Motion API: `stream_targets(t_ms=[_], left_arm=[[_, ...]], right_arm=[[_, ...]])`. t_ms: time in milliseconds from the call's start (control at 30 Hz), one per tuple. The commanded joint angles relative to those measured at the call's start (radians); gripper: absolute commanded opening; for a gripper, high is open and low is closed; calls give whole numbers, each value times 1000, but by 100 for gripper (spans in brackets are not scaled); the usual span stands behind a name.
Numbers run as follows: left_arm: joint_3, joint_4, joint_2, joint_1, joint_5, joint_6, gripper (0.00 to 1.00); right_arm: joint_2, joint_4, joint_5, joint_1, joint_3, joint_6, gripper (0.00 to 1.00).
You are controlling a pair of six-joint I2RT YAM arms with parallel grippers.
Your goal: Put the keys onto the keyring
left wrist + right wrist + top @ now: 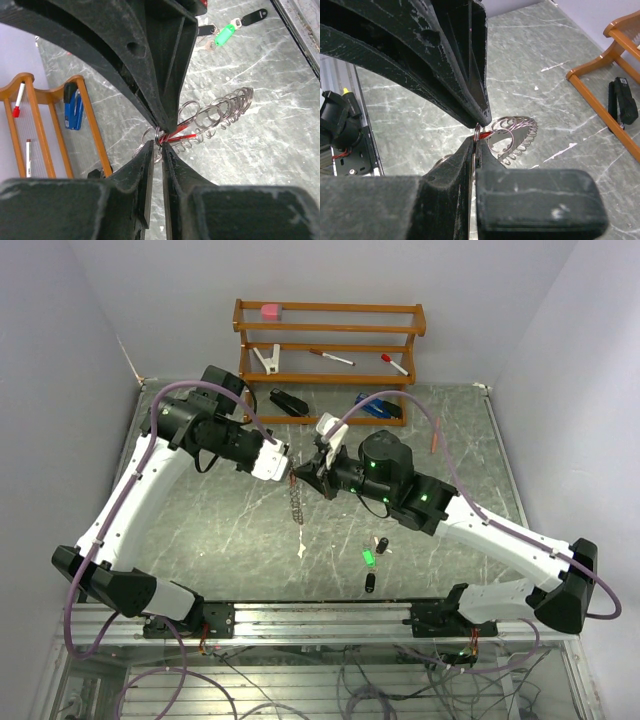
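Right gripper [476, 134] clenched on the keyring [514, 136]; left gripper [161, 144] grasping or released, cannot tell; red key [181, 136] mostly hidden.

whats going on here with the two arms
Both arms meet over the middle of the table. The left gripper and right gripper are tip to tip, with the keyring trailing from that spot and the red key right at the pinch point. The right gripper is shut. The left gripper shows only a thin slit, and which one holds what is hard to tell. The green key and two black keys lie on the table, not yet on the ring.
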State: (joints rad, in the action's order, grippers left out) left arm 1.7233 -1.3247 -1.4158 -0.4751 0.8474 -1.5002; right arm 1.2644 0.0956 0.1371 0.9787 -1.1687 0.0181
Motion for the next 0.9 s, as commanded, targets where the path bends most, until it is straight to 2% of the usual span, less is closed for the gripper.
stream_targets(t_ms=[0, 300, 567, 667, 767, 867], left_arm=[[59, 52, -1, 14, -7, 39, 23], [-1, 63, 7, 18, 37, 10, 25], [-6, 69, 16, 19, -11, 23, 28], [1, 77, 20, 25, -29, 38, 36], [4, 95, 26, 37, -30, 64, 50], [-2, 99, 29, 44, -10, 75, 56]], right_arm=[[-40, -33, -27, -2, -5, -13, 0], [-46, -29, -30, -7, -14, -21, 0], [-49, -33, -47, -9, -14, -27, 0], [-48, -29, -60, -9, -15, -32, 0], [-50, -19, -79, -11, -16, -33, 0], [-49, -17, -86, -12, -15, -36, 0]])
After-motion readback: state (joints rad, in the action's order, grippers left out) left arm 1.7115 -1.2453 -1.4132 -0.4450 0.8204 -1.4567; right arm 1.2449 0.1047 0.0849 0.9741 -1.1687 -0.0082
